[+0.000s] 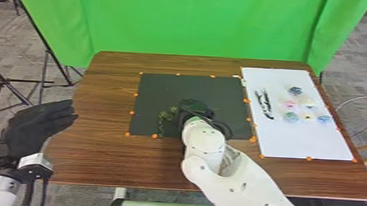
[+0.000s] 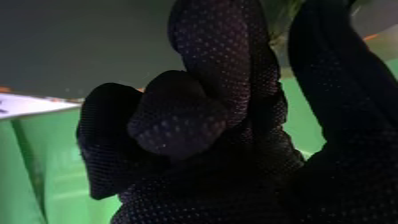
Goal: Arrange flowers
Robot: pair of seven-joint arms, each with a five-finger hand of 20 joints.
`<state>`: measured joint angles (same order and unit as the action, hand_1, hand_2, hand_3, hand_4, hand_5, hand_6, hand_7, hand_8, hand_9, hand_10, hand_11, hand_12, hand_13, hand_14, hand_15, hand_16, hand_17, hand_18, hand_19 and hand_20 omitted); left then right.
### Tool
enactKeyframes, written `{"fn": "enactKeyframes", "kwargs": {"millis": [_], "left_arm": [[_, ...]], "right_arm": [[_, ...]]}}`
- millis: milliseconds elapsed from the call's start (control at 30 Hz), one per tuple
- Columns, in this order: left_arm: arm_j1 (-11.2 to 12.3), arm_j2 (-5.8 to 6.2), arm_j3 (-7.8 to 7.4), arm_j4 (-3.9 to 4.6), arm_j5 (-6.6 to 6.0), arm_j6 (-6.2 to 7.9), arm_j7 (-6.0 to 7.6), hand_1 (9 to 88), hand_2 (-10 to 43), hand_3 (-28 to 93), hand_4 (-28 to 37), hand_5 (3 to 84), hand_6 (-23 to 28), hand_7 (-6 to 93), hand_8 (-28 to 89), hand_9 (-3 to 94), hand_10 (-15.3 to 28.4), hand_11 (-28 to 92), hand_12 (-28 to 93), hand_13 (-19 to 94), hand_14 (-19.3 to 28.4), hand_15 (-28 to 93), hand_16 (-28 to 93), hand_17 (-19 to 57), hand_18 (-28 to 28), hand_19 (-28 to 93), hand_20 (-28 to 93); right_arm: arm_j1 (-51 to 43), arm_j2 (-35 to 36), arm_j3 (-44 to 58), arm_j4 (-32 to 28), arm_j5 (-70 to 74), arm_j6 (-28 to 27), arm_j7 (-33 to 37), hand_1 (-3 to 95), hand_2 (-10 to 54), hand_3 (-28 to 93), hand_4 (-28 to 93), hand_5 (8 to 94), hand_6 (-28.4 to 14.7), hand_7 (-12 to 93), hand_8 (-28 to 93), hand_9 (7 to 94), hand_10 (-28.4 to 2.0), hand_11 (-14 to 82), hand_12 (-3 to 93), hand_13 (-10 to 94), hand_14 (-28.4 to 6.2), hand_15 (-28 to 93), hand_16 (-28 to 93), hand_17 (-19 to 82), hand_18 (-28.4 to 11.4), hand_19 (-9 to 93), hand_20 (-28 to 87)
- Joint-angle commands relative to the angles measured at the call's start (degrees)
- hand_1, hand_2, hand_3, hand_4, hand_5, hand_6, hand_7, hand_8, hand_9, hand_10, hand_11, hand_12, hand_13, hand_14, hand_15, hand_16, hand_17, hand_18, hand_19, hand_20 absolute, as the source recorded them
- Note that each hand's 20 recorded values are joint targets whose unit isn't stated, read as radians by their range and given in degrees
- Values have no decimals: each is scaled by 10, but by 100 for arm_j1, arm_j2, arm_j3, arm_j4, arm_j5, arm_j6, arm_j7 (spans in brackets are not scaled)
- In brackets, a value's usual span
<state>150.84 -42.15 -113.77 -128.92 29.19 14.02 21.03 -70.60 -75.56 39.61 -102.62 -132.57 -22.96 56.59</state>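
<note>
My right hand (image 1: 195, 110) is over the dark mat (image 1: 154, 87), right beside a sprig of green foliage (image 1: 167, 116); the hand partly hides what lies beneath it. In the right wrist view, my right hand (image 2: 209, 95) has some greenery (image 2: 279, 22) beside it; whether it holds the stem cannot be told. Several small round flower-like pieces, among them a dark blue one (image 1: 295, 90), a pink one (image 1: 290, 103) and a pale green one (image 1: 291, 116), rest on the white sheet (image 1: 294, 141). At the table's left edge my left hand (image 1: 32, 129) is open, its fingers straight and together.
A slim black-and-white item (image 1: 264, 103) lies along the white sheet's left side. Small orange markers (image 1: 154, 136) edge the mat and the sheet on the brown table (image 1: 115, 160). Behind the table hangs a green cloth (image 1: 206, 24), with a dark tripod stand (image 1: 41, 81) off to the left.
</note>
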Motion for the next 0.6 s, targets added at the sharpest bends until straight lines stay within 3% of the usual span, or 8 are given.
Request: {"fn": "enactKeyframes", "kwargs": {"millis": [33,200,333,600], "left_arm": [[277,-80,-112,-97,-46,89,63,278,48,826,-152,486,136,193,-107,389,219,346,90,256,284,622,-141,-96,237,594,91],[301,-85,-117,-106,-53,95,56,279,48,825,-152,487,136,194,-107,389,219,346,89,256,284,621,-142,-96,237,595,90],[438,-50,-127,-134,-126,174,247,279,49,825,-152,487,136,195,-107,389,219,346,90,257,284,621,-142,-96,237,595,90],[531,51,-38,-136,-214,260,536,277,47,827,-152,485,136,194,-108,387,219,343,89,254,284,619,-142,-96,237,595,88]], "right_arm": [[90,88,48,-197,-17,135,-40,376,-45,713,-215,883,-66,216,-80,937,-127,408,210,925,-60,629,244,764,-73,932,245],[74,96,54,-298,-25,213,-100,363,-40,701,-211,884,-71,216,-78,937,-130,411,206,929,-59,624,242,768,-70,932,237],[176,267,137,-451,-10,423,-280,350,-29,695,-205,864,-76,216,-77,930,-141,389,215,913,-66,628,248,755,-72,932,243],[112,1017,1087,-969,375,973,-561,321,-12,699,-197,747,-111,164,-92,788,-202,339,201,786,-131,678,234,655,-123,932,230]]}}
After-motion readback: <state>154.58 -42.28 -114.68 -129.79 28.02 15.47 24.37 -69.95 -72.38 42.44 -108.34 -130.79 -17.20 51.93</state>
